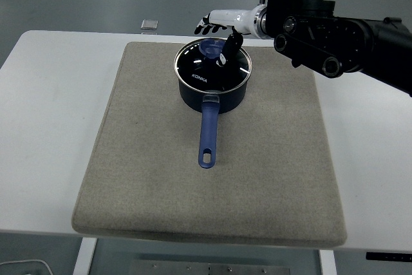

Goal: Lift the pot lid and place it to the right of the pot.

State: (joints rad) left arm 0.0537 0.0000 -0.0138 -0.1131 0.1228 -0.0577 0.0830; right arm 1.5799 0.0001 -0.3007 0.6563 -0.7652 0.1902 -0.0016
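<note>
With the lid (214,64) seated on the pot (212,92) mid-mat, the right hand (222,25), fingers (205,28) apart, should close squarely around the blue knob (210,48) just beside its thumb, then lift straight up.

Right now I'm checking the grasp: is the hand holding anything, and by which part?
Nothing is held yet. The right hand is open over the glass pot lid, its thumb down beside the blue knob; a closed grip isn't visible.
</note>
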